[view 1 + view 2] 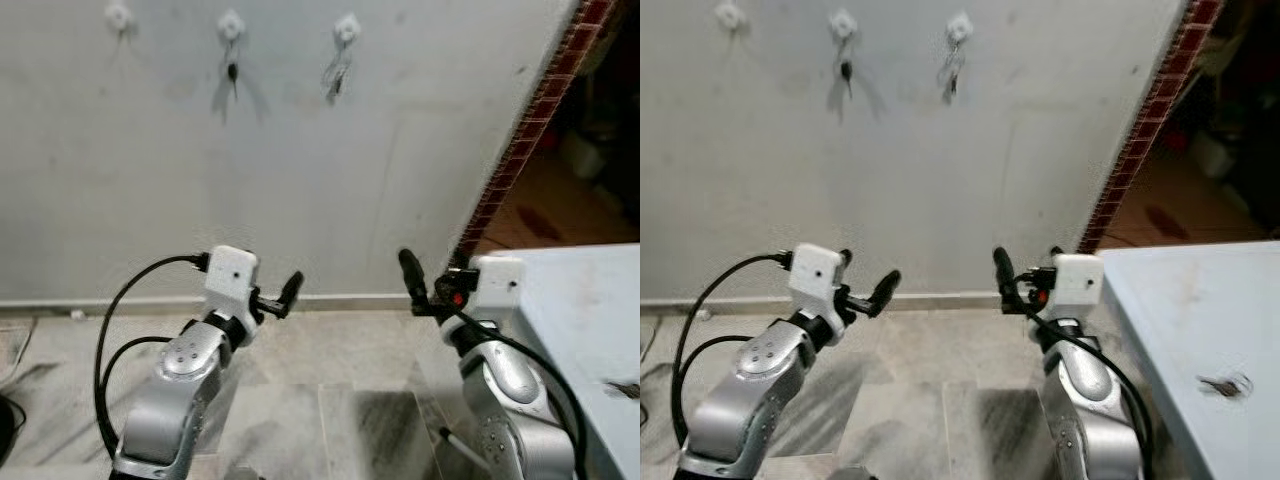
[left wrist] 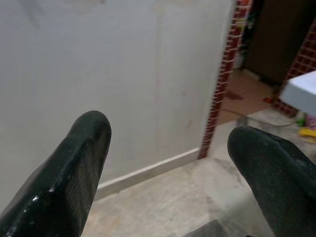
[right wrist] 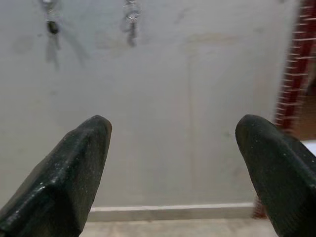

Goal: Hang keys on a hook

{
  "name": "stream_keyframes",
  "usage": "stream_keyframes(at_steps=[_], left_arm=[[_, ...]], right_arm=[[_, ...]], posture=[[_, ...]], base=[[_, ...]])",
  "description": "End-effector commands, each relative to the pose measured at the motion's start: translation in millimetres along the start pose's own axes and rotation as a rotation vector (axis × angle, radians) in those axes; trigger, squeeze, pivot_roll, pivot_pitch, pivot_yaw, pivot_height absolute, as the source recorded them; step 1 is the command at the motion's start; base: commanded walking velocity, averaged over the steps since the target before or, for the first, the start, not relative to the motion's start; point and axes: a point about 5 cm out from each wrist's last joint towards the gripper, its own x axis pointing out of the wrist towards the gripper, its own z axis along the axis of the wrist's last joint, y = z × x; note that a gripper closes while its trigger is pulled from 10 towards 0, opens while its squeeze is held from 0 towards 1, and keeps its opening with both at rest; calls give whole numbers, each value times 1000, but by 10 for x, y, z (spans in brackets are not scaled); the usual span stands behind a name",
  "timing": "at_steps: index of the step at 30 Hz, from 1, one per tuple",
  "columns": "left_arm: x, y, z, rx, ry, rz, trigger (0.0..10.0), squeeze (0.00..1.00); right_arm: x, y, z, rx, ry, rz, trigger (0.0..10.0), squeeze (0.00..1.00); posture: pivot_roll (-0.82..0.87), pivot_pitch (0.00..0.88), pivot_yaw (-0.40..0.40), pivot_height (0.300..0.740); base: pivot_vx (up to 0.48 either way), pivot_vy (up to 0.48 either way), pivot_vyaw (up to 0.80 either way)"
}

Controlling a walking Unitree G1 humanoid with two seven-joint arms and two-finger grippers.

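Up at eleven o'clock on the grey wall, three white hooks run in a row: the left hook [image 1: 118, 16] looks bare, the middle hook [image 1: 231, 25] carries a small dark key, and the right hook [image 1: 346, 28] holds a pale bunch. Below them the left gripper [image 1: 283, 298] is raised at about seven o'clock, its jaws spread with nothing between them, and the wrist view looks past them to wall, skirting and floor tiles. Next, at five o'clock, the right gripper [image 1: 412, 280] points up at the wall, jaws likewise wide and empty. Farthest right, at four o'clock, the keys [image 1: 1226, 385] lie flat on the pale blue counter [image 1: 1180, 300], well apart from both grippers.

The step in hand, by my judgement, is fetching those keys. The right arm is nearer, so it should turn toward the counter and descend over the ring. Since they lie flat, pinching the ring itself would leave a loop free for the bare hook.
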Motion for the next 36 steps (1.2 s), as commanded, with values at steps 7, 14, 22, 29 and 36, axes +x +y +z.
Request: stream_keyframes(at_steps=[7,14,22,29,36], left_arm=[[54,61,74,-26,-37,25,10000,0],[96,93,100,-40,-52,37,10000,0],[133,63,103,-55,-59,35,10000,0],[153,39,104,-55,-62,22,10000,0],[159,5,90,-55,-58,6,10000,0]], right_arm=[[59,-64,116,-8,-20,-51,10000,0],[84,-29,144,-28,-21,-26,10000,0],[99,-38,114,-47,8,-26,10000,0],[109,-38,136,-78,-4,-30,10000,0],[109,-60,131,-108,-4,-53,10000,0]], posture=[[168,22,-70,740],[163,18,-76,740],[152,4,-81,740],[144,0,-80,740],[138,3,-79,740]], base=[[0,0,0],[0,0,0],[0,0,-604],[0,0,-769],[0,0,-769]])
